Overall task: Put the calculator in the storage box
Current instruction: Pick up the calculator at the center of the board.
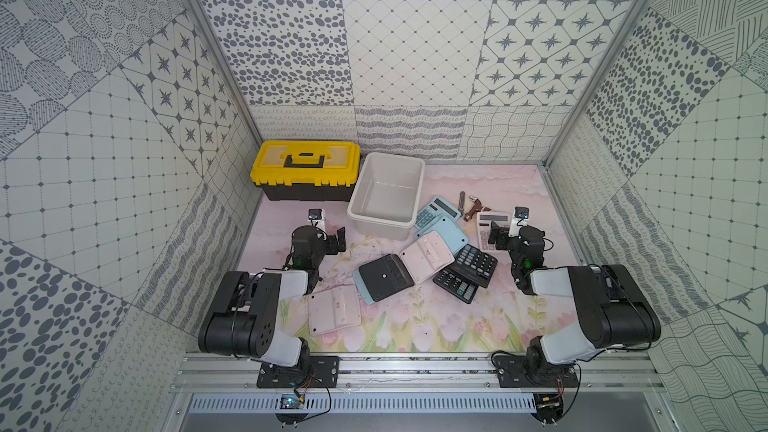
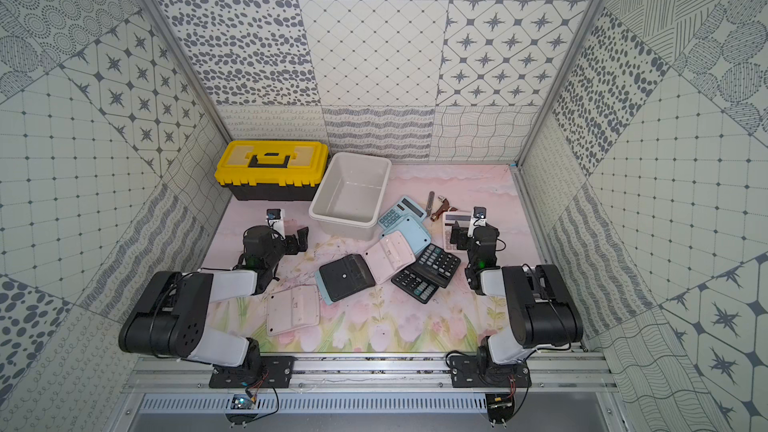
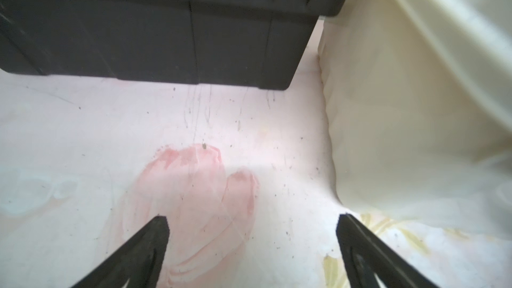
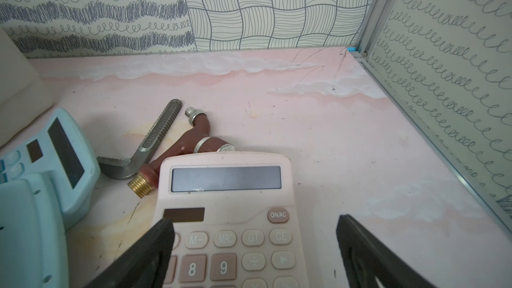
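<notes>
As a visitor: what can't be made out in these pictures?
- Inside the toolbox: lid shut, both top views.
- Lower keys of the pink calculator: right wrist view, cut by the edge and the right gripper.
- Most of the storage box: left wrist view, blurred, cropped.
- Keys of the face-down black calculator: underneath, both top views.

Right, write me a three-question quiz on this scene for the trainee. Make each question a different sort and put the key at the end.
1. True or false: the storage box holds a calculator.
2. Which thing lies just below the right jaws, which stand open? A) a blue calculator B) the pink calculator C) a wrench
3. In a few words: what closed container stands beside the storage box, on the robot's left?

Key: 1 false, the box is empty; 2 B; 3 the yellow-lidded toolbox.
</notes>
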### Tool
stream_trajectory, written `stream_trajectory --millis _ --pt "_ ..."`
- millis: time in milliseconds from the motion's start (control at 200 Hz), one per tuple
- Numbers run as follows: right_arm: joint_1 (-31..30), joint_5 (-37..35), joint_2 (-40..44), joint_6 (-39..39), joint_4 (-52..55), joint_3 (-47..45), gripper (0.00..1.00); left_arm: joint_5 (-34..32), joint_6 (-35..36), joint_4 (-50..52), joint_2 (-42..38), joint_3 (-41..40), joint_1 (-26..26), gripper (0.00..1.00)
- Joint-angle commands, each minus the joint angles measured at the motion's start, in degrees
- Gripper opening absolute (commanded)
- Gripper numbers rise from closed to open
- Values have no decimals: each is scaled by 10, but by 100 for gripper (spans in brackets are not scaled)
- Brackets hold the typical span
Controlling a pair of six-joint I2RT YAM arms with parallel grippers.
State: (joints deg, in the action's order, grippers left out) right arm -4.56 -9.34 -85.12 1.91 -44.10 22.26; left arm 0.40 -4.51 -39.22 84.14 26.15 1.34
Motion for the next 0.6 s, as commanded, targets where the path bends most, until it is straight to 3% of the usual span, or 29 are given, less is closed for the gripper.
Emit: stream_trajectory --millis 0,185,345,535,595 --pt "-8 -29 77 2 82 19 97 -22 -26 149 -74 45 -1 100" --pt "-8 -2 193 86 235 33 97 3 -114 295 -144 101 15 100" --pt "-8 73 317 168 385 54 97 96 -184 373 -191 135 16 100" --pt "-8 153 416 254 502 79 97 143 -291 546 -277 171 17 100" --pt "-3 181 433 278 536 84 97 168 -305 557 -304 157 17 100"
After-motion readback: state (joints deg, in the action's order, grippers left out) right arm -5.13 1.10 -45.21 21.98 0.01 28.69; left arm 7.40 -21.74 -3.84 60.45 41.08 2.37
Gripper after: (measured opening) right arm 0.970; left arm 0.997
